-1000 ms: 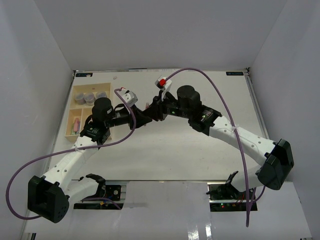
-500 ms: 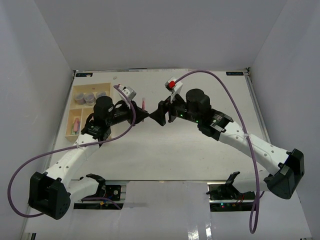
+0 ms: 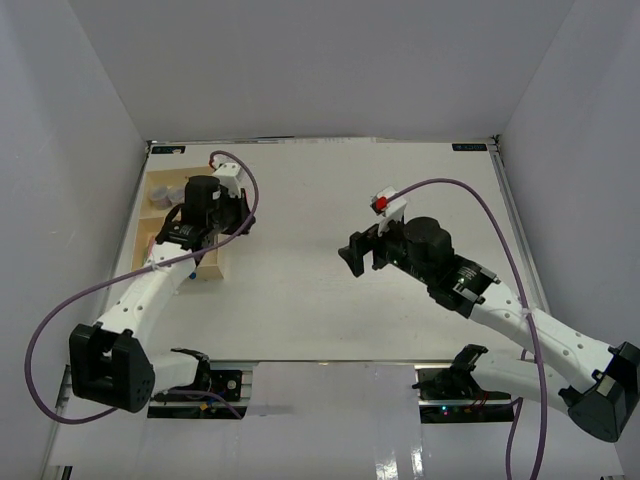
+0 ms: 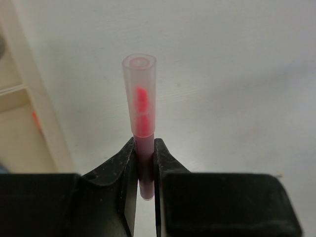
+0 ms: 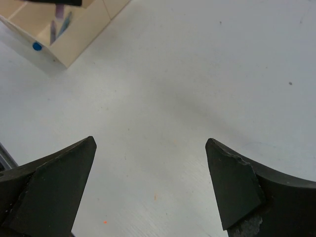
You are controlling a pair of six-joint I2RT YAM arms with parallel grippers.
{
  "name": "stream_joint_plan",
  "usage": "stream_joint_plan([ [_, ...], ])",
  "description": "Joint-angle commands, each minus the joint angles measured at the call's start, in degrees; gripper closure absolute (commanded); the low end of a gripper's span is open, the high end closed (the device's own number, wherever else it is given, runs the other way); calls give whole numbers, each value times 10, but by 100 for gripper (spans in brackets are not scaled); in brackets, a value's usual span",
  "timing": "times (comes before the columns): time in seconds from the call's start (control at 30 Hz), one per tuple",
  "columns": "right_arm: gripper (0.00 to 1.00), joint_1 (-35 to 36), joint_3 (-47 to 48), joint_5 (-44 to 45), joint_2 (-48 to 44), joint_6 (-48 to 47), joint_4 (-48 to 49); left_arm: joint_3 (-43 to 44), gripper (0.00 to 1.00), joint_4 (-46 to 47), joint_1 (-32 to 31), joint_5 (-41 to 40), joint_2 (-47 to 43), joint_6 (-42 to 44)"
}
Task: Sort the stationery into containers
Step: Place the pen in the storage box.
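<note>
Tray largely hidden under left arm; pens glimpsed inside. Pink pen clamped in left gripper; right gripper spread wide.

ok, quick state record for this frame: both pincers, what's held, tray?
left pincer: shut on pink pen
pen pose: sticks out past the fingertips, clear cap end away from the pincer
left pincer position: by the tray, far left of table
right pincer: open, empty, above bare table
tray contents: sorted pens in one compartment; the rest mostly hidden by the left arm
</note>
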Motion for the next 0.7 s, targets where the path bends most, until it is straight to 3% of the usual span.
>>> stream_joint_plan([
  [0.0, 2, -2, -40, 24, -31, -12, 3, 39, 99, -91, 49, -87, 20, 32],
  [0.3, 2, -3, -82, 6, -75, -33, -24, 90, 100, -141, 131, -178, 112, 66],
  [0.67, 2, -5, -117, 2, -89, -47, -26, 38, 87, -117, 154, -179, 151, 71],
])
